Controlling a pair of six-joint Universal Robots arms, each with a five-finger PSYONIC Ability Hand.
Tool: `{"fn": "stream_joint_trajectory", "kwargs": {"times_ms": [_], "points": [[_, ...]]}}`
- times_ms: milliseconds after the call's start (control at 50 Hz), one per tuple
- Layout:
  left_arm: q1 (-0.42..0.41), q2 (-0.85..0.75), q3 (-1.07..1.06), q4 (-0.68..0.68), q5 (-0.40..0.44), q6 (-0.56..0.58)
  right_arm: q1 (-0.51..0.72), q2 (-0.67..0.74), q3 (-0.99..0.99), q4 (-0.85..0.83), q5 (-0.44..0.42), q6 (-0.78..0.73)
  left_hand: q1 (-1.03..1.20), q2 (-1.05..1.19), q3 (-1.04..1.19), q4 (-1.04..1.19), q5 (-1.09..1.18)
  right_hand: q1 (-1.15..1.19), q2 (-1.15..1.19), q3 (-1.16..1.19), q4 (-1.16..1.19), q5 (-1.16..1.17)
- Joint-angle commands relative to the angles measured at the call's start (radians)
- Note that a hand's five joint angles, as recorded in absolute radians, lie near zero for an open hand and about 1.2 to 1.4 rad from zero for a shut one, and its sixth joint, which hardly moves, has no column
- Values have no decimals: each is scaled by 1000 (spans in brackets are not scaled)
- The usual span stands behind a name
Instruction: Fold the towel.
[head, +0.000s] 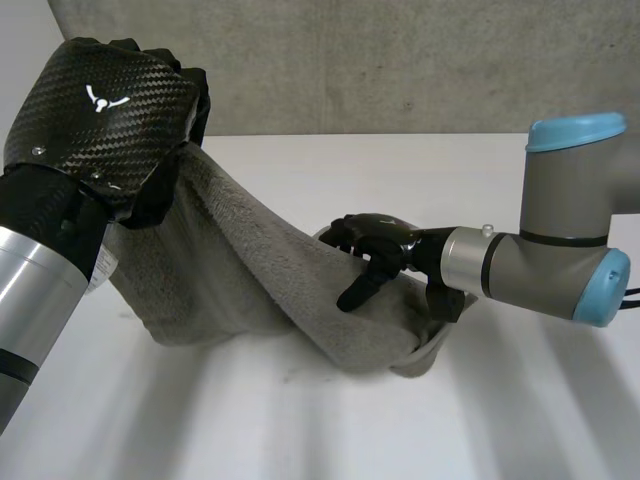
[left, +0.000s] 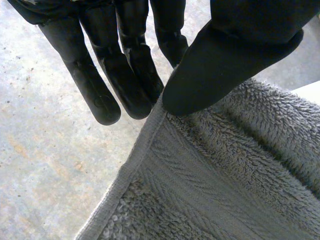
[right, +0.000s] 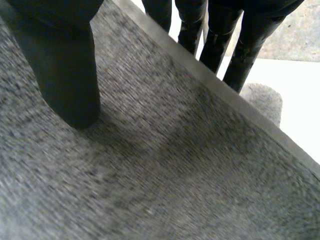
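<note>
The grey towel (head: 240, 270) hangs from my raised left hand (head: 100, 110) and slopes down to my right hand (head: 380, 245); its lower fold rests on the white table (head: 300, 430). In the left wrist view the thumb (left: 225, 55) presses the towel's hemmed edge (left: 150, 150) against the fingers (left: 100, 95), near a corner. In the right wrist view the thumb (right: 67, 75) lies on the towel's face (right: 150, 165) while the fingers (right: 220, 40) reach behind its hem, so the edge lies between them, not yet gripped. A bunched end sags under the right wrist.
A grey concrete wall (head: 350, 60) stands behind the table. My right forearm (head: 560, 240) reaches in from the side, low over the table. Bare tabletop lies in front of the towel.
</note>
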Motion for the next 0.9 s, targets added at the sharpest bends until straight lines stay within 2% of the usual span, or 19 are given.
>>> {"fn": "stream_joint_trajectory", "kwargs": {"times_ms": [20,180,320,360,400,420,460,560,640,700,740,760,780,800,820,840,860,880,900], "points": [[23,8,1,3,1,0,-1,92,-33,5,31,-105,193,178,179,179,183,13,30,18,19,60],[61,8,1,3,2,0,-24,97,-17,6,109,-170,193,178,179,179,183,-8,9,-3,-1,39],[96,5,1,4,7,0,-66,82,19,11,111,-179,193,178,179,179,183,66,83,71,72,113],[110,3,-2,4,8,0,-73,77,30,9,111,-188,193,178,179,179,183,139,156,144,146,186],[139,-6,-5,4,11,-2,-89,68,38,11,120,-222,193,178,179,179,183,428,445,433,435,475],[139,-6,-5,4,11,-2,-89,68,38,11,120,-222,193,178,179,179,183,430,447,435,436,477],[155,-11,-7,6,11,-2,-105,59,29,13,152,-268,193,178,179,179,183,733,750,738,739,780],[202,-60,-4,24,13,-3,-113,22,-20,-1,232,-355,193,178,179,179,183,734,751,739,741,781],[256,-222,57,134,25,0,-109,-3,-88,-43,281,-412,193,178,179,179,183,734,751,739,741,781],[291,-351,163,205,69,-2,-95,-30,-163,-167,321,-426,193,178,179,179,183,734,751,739,741,781],[308,-411,235,245,92,-3,-80,-84,-191,-400,373,-423,193,178,179,179,183,734,751,739,741,781],[319,-457,309,295,108,-15,-79,-84,-191,-402,373,-423,193,178,179,179,183,734,751,739,741,781],[319,-457,309,296,108,-15,-67,-114,-185,-543,407,-426,193,178,179,179,183,734,751,739,741,781],[320,-489,376,364,117,-23,-67,-115,-185,-544,407,-426,193,178,179,179,183,734,751,739,741,781],[325,-511,429,462,117,-34,-55,-145,-163,-689,443,-429,193,178,179,179,183,734,751,739,741,781],[325,-511,429,463,117,-34,-44,-174,-136,-833,482,-426,193,178,179,179,183,734,751,739,741,781],[327,-515,458,577,116,-52,-44,-174,-136,-834,482,-426,193,178,179,179,183,734,751,739,741,781],[327,-515,458,578,116,-52,-41,-205,-99,-947,497,-428,193,178,179,179,183,734,751,739,741,781],[328,-514,461,701,113,-75,-41,-229,-61,-1024,504,-429,193,178,179,179,183,734,751,739,741,781]]}}
